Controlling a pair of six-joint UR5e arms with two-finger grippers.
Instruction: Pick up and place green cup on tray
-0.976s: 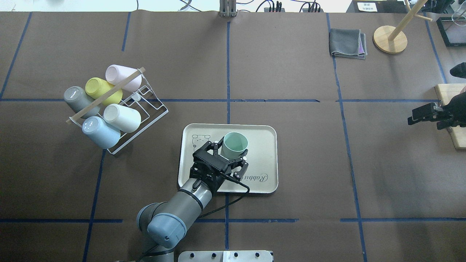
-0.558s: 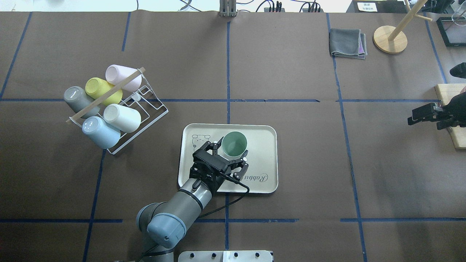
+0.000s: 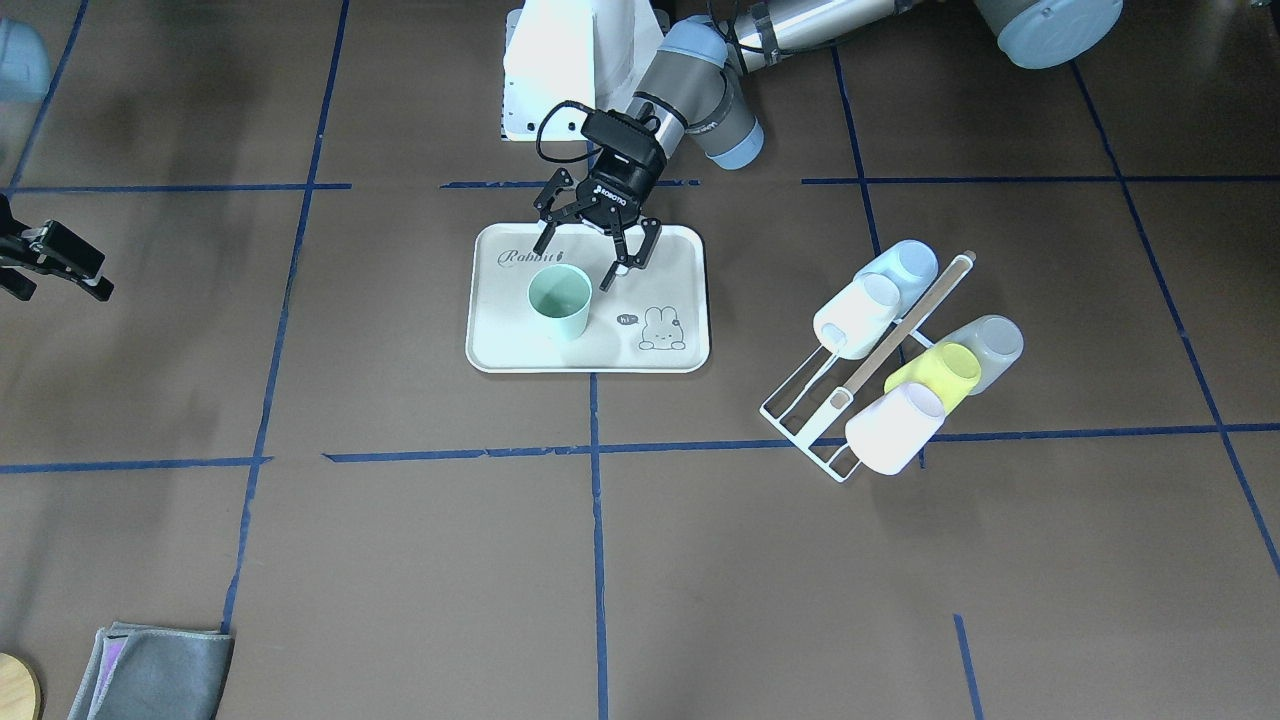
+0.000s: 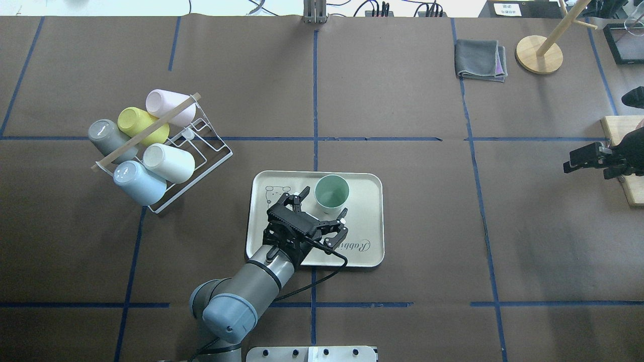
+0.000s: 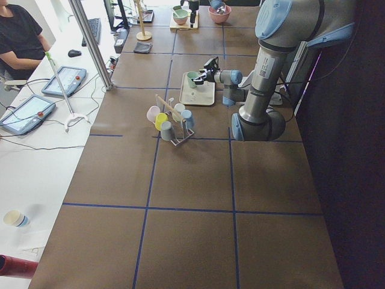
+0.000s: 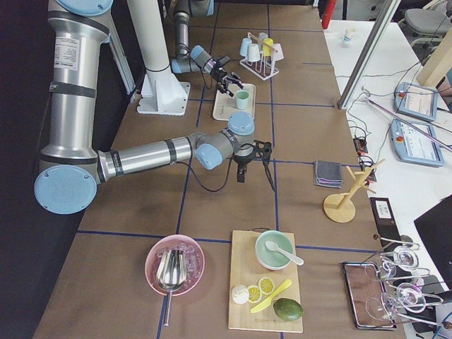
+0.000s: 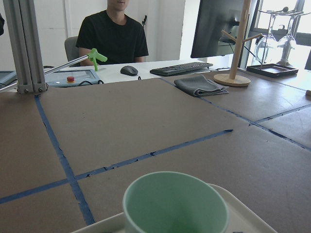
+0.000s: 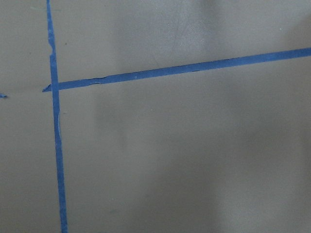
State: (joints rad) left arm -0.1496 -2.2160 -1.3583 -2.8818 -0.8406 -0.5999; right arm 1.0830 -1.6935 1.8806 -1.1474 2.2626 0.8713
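Since a second ago the green cup [image 4: 331, 193] has gone from tilted between the fingers to upright, shifted a little toward the tray's far edge, and the left hand [image 4: 324, 202] has opened wider and risen slightly. That hand is spread wide and holds nothing: its fingers [image 4: 304, 192] stand clear of the cup on the robot's side of it, one reaching up beside the cup's left and the other lower on its right. The cup stands mouth up on the cream tray [image 4: 366, 211], in the tray's far half near the rim, between the bunny drawing and the "Rabbit" script. From the left wrist view the cup's open mouth fills the bottom of the picture, with the tray rim showing behind it on both sides. At the right edge of the overhead view the right hand [image 4: 573, 162] hangs above the brown tabletop [image 4: 402, 100], well apart from the tray; it is fully open, and its wrist camera sees only tabletop and blue tape. To the left of the tray, a white wire rack [image 4: 211, 146] carries a pale blue cup [image 4: 138, 182], a white cup [image 4: 169, 163], a yellow cup [image 4: 141, 124], a grey cup [image 4: 108, 137] and a pink cup [image 4: 168, 106].
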